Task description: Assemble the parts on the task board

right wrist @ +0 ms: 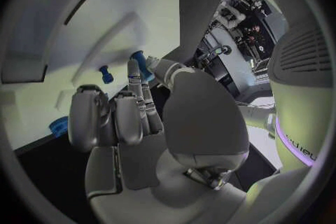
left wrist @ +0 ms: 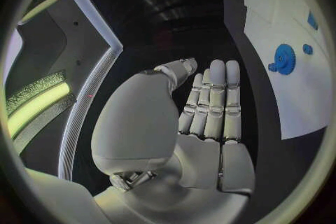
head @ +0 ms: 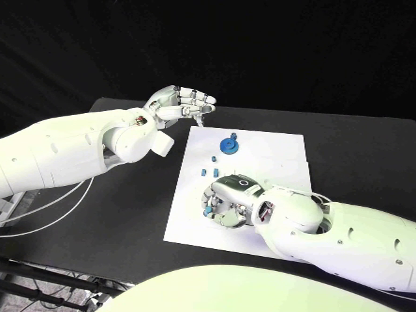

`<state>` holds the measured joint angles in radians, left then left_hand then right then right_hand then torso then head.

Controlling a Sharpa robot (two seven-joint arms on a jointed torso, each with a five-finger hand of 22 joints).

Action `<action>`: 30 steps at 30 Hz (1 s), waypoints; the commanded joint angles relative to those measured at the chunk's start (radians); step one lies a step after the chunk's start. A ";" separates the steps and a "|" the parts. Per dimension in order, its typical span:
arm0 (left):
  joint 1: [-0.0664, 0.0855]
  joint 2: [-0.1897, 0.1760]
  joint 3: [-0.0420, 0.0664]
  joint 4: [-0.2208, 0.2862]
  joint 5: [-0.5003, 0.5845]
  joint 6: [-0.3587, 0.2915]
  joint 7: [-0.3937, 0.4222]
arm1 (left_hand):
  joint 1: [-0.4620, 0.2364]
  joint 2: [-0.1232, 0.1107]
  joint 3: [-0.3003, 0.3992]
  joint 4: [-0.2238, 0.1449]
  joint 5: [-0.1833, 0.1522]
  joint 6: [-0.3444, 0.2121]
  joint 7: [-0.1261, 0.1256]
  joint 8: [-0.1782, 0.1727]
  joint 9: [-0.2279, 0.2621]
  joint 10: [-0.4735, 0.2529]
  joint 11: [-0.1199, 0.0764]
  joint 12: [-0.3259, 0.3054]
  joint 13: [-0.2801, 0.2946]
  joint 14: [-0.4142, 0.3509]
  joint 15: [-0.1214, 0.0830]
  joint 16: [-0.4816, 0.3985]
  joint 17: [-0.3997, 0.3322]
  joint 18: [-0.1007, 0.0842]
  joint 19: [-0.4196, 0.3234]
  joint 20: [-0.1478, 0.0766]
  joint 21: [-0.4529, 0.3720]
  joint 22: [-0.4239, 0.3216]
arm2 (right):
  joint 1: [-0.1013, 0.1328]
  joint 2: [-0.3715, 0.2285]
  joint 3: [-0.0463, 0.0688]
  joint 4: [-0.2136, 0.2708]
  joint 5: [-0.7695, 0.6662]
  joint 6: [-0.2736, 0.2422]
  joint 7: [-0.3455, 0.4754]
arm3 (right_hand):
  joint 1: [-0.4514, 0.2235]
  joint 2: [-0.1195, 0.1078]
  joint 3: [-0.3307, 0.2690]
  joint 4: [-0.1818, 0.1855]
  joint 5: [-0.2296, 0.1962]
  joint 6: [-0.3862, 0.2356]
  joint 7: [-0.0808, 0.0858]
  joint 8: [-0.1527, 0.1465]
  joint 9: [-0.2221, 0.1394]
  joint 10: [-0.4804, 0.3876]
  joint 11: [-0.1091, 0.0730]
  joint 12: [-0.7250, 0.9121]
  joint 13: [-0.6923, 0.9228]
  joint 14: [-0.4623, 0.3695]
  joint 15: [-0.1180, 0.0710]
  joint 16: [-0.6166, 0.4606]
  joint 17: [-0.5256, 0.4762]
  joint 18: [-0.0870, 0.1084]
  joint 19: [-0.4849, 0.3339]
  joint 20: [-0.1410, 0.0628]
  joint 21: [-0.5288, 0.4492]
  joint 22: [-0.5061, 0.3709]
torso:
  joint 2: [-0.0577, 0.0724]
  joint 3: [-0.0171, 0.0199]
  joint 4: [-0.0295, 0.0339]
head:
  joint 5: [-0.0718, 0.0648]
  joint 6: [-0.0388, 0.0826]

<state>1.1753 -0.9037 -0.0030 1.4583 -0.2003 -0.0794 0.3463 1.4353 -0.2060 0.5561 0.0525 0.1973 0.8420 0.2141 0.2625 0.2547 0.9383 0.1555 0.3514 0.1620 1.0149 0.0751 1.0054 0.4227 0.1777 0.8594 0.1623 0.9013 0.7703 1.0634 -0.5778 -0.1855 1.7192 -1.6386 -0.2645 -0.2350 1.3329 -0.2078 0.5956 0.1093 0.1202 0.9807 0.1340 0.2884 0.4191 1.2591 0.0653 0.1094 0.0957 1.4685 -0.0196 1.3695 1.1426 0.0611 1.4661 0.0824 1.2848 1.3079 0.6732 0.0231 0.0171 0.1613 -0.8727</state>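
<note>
Black table bears the task board; right hand pinches a blue part, left hand empty, fingers straight.

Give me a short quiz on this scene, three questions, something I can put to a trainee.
1. True or false: the left hand holds a blue part.
2. Which hand is over the task board? A: the left hand. B: the right hand. C: both hands.
3. Fill in: the blue gear lies on the ____.

Key: 1 false, its fingers hold nothing. 2 B; it pinches a small blue part there. 3 task board.
</note>
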 commanded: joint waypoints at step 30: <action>-0.001 -0.006 -0.005 0.000 0.001 0.024 0.007 | -0.005 0.009 -0.001 -0.004 0.004 -0.008 0.012 0.004 -0.002 -0.010 0.000 0.007 0.001 -0.006 -0.002 -0.007 -0.001 0.007 -0.002 0.003 -0.004 -0.002 | 0.080 -0.271 0.010 0.160 0.320 -0.200 0.067 | 0.000 -0.037 -0.126 0.035 -0.042 -0.110 0.010 -0.095 -0.041 0.016 -0.001 0.050 0.068 0.018 0.004 -0.003 -0.008 -0.006 0.020 0.002 -0.031 0.189 | -0.005 -0.0033 -0.0031 | -0.080 0.027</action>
<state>1.1746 -0.9097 -0.0087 1.4566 -0.2002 -0.0726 0.3437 1.4353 -0.2060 0.5561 0.0525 0.1973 0.8420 0.2141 0.2625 0.2547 0.9346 0.1518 0.3514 0.1620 1.0148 0.0751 1.0054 0.4229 0.1776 0.8594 0.1623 0.9013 0.7703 1.1404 -0.8400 -0.1756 1.8744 -1.4844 -0.4304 -0.2054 1.3256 -0.2410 0.4704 0.1465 0.0786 0.8637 0.1439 0.1900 0.3772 1.2758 0.0639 0.1602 0.1638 1.4684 -0.0197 1.3695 1.1338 0.0612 1.4661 0.0824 1.2517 1.3074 0.6695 0.0217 0.0147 0.1005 -0.8493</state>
